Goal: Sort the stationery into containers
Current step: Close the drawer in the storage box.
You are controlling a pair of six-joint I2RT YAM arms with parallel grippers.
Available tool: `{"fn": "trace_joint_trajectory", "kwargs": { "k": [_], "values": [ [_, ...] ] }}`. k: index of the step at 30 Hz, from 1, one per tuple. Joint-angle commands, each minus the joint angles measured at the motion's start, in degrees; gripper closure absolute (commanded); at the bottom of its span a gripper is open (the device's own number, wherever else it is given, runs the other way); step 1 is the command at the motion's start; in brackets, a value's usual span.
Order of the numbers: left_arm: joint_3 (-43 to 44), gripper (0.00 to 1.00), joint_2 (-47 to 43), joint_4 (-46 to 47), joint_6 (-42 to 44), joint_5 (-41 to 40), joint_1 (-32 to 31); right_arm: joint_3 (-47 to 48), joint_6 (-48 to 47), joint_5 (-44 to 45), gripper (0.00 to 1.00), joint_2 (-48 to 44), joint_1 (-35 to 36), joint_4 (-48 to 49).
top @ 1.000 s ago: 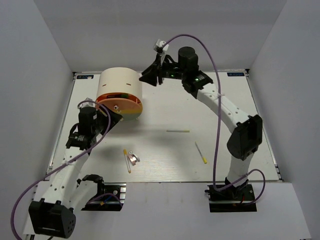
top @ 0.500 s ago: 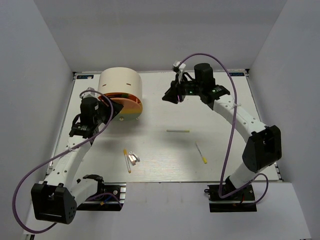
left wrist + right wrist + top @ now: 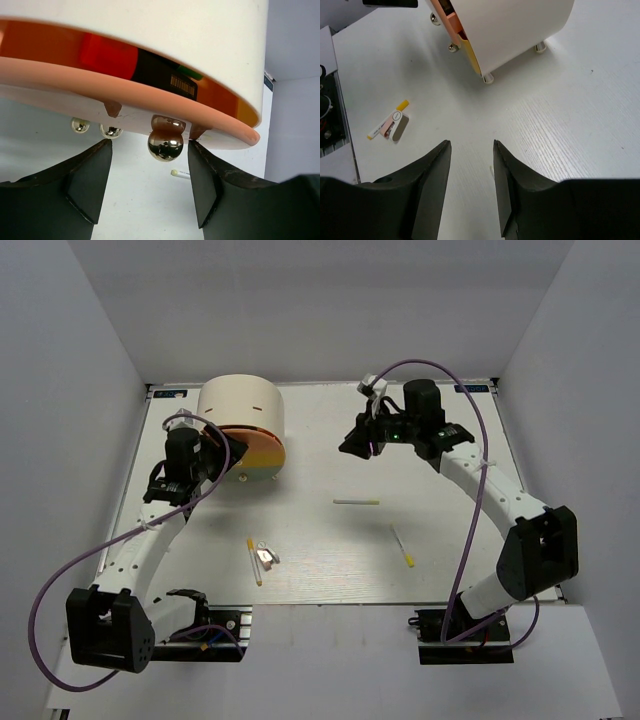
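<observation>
The cream cylindrical cabinet [image 3: 240, 405] stands at the back left. Its orange drawer [image 3: 125, 87] is slightly out, and black markers [image 3: 165, 75] with red and green caps show in the gap. My left gripper [image 3: 150, 144] is open at the drawer front, and the drawer's shiny knob [image 3: 165, 144] hangs between its fingers without touching them. My right gripper [image 3: 355, 443] hovers open and empty over the table's middle back. On the table lie a white stick [image 3: 356, 501], a yellow-tipped stick [image 3: 402, 546], a yellow pencil [image 3: 253, 561] and a pinkish clip [image 3: 266, 557].
Two shiny feet [image 3: 95, 128] of the cabinet show below the orange front. The right wrist view shows the cabinet [image 3: 515, 30] on small feet and the clip beside the pencil [image 3: 390, 124]. The enclosure's walls close in the table on three sides.
My right arm has drawn back from the cabinet toward the right. My left gripper has moved up against the orange drawer, which now sits further in. Its jaws have narrowed a little.
</observation>
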Motion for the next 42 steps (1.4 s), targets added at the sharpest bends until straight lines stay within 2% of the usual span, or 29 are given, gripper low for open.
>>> {"fn": "trace_joint_trajectory", "kwargs": {
  "k": [1, 11, 26, 30, 32, 36, 42],
  "values": [
    [2.11, 0.29, -0.62, 1.68, 0.87, -2.08, 0.25, -1.48, -0.59, -0.4, 0.54, -2.32, -0.52, 0.88],
    [2.64, 0.29, 0.43, 2.29, 0.87, -5.59, 0.25, -2.98, -0.59, -0.66, 0.54, -2.76, -1.39, 0.79],
    [2.64, 0.27, 1.59, 3.87, 0.87, -4.2, 0.25, -5.36, -1.03, -0.66, 0.54, -3.73, -2.1, 0.53],
    [-2.0, 0.27, -1.75, 3.35, 2.8, -2.34, -0.27, -6.06, -1.3, -0.4, 0.54, -4.25, -2.27, 0.53],
    [-4.55, 0.3, -3.68, 4.05, 3.41, -1.73, -0.27, -6.58, -1.21, -0.48, 0.54, -4.25, -2.27, 0.53],
    [-6.5, 0.47, -4.4, 5.28, 4.73, -1.21, -0.27, -7.03, -1.12, -0.83, 0.54, -4.08, -2.28, 0.79],
    [-8.97, 0.47, -3.34, 10.28, 5.35, 0.46, -0.27, -7.46, -1.39, -0.66, 0.54, -4.69, -2.54, 0.36]
  ]
}}
